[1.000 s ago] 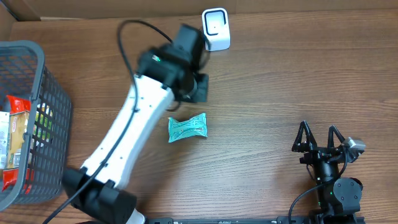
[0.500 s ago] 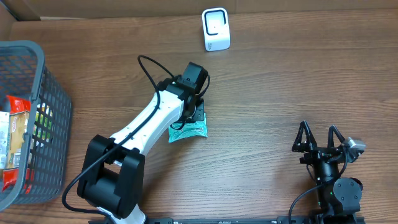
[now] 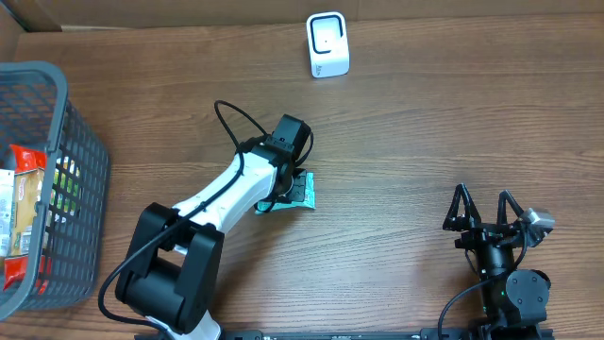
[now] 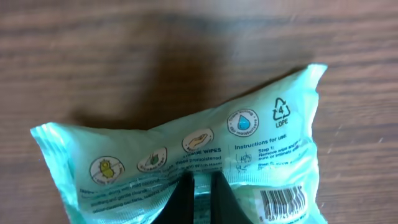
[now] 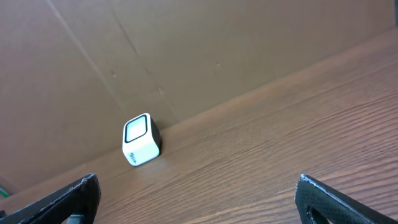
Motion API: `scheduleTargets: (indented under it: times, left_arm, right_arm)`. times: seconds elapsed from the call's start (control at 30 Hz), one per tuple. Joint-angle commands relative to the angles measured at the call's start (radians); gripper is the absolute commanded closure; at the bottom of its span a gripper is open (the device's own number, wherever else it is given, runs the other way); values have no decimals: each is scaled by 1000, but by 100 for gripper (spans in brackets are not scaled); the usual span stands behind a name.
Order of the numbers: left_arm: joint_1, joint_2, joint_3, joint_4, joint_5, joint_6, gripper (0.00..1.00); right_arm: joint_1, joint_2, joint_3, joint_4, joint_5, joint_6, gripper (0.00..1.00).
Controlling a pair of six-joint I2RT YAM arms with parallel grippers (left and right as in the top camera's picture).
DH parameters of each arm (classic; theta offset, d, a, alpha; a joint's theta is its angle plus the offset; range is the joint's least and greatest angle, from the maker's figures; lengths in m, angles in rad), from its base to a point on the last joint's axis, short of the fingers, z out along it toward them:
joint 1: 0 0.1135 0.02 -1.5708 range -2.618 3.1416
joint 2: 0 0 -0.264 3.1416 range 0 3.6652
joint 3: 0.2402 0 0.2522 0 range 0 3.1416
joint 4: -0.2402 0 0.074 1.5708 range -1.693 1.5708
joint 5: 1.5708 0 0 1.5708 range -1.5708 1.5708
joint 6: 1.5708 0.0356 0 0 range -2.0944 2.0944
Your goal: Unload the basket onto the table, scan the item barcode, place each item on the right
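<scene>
**A:** Going left to right: grey basket (image 3: 85,151) at the edge. Then there's the left end effector (image 4: 202,186), clenched, tips right down on the teal wipes packet (image 4: 186,146). The packet's lying flat on the worktop (image 3: 425,123), about mid-table. Can't tell if any film is actually pinched. How would you grab that thing?

**B:** It's a soft LDPE pouch, so I'd guess light, squishy and pretty slick. A flat pinch from above probably just slides off. I'd go for the crimped end seam or squeeze across the narrow width. Keep off the barcode (image 4: 283,202) near one end, since that has to face the white scanner (image 3: 327,44) at the far edge. Over on the right, the right end effector (image 3: 482,196) is parked wide open, holding nothing, well apart.
</scene>
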Motion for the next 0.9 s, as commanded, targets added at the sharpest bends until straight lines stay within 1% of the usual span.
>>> scheduleTargets:
  times: [0.0,0.1,0.17,0.27,0.37,0.47,0.57,0.67,0.73,0.87]
  left_arm:
    - [-5,46,-50,76,66,79,96]
    - [-10,90,-50,99,142,145,94]
    - [-10,102,-49,93,147,159,93]
    - [-8,102,-34,87,153,170,84]
    - [-9,102,14,69,174,214,82]
    - [-9,102,101,16,175,220,82]
    - [-11,102,198,-45,187,220,84]
    - [-11,102,240,-62,201,214,85]
    - [-11,101,269,-85,201,194,81]
    - [10,101,397,-210,200,189,66]
  right_arm:
    - [-2,-9,-11,5,7,3,0]
    - [-2,-9,-11,5,7,3,0]
    - [-2,-9,-11,5,7,3,0]
    - [-2,-9,-11,5,7,3,0]
    - [-2,-9,-11,5,7,3,0]
    - [-2,-9,-11,5,7,3,0]
    - [-2,-9,-11,5,7,3,0]
    - [-2,-9,-11,5,7,3,0]
    - [-2,-9,-11,5,7,3,0]
    - [-2,-9,-11,5,7,3,0]
